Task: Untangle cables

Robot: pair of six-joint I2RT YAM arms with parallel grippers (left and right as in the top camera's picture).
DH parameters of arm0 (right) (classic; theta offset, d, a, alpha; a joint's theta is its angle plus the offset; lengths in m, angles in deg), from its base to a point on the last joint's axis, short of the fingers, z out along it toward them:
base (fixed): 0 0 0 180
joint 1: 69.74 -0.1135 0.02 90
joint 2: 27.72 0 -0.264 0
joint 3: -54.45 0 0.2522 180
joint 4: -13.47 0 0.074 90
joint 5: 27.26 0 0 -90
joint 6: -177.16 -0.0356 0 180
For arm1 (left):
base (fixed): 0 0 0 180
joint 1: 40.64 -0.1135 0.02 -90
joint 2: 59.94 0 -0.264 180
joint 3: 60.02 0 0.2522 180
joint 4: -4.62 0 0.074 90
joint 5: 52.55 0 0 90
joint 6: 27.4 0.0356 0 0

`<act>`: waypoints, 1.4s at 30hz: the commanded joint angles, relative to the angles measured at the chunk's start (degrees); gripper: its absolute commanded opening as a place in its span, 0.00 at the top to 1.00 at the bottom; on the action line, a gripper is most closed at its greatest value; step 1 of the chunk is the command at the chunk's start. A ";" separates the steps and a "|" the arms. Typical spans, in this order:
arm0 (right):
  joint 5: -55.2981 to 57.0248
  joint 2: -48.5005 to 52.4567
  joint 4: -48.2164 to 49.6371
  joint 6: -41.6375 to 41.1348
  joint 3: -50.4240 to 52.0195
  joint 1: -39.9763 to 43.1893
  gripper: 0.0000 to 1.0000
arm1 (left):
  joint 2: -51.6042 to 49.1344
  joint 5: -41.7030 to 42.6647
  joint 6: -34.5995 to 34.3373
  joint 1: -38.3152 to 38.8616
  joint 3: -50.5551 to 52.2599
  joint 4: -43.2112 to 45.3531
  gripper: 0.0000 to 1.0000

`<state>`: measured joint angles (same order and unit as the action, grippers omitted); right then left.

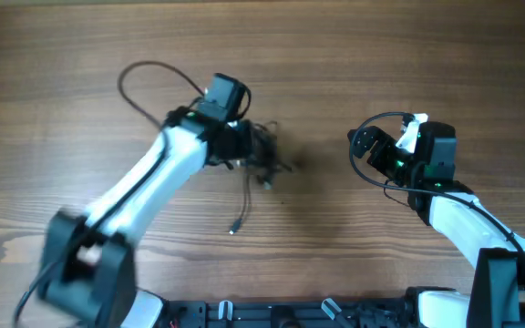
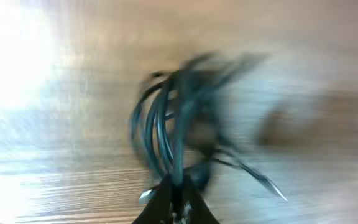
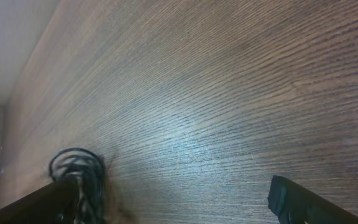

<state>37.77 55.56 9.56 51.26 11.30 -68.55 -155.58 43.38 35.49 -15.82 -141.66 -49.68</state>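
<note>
The cables [image 1: 264, 157] hang bunched above the surface [image 1: 335, 55], just left of centre, with one end trailing toward six. The left hand [image 2: 176, 202] pinches their strands, holding them up. The right hand [image 1: 376, 150], at three o'clock, is spread, empty and well apart.

Overhead looks straight down on the brown wooden tabletop [image 1: 354, 55]. All views share the thin black cables [image 1: 261, 155]: left wrist close, right wrist far and low.
</note>
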 commanded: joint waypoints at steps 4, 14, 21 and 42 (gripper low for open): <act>-14.19 -0.74 -4.90 -22.49 -0.17 0.17 0.00 | 20.31 1.38 12.00 -0.35 -0.39 1.55 0.96; -44.06 -0.76 45.07 -37.07 -2.21 -5.49 0.23 | 21.70 22.80 32.94 -0.31 -0.39 2.21 0.96; -23.65 -0.74 32.59 -45.27 -2.21 -14.23 0.54 | 21.70 31.89 32.94 -0.28 -0.39 2.16 0.96; -56.13 -0.74 32.87 -28.70 -2.03 25.05 0.89 | 20.96 5.55 -7.39 -15.26 -0.39 3.34 0.96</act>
<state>-15.89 55.21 42.32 20.16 9.35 -42.45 -134.38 51.79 37.52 -30.57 -141.70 -48.98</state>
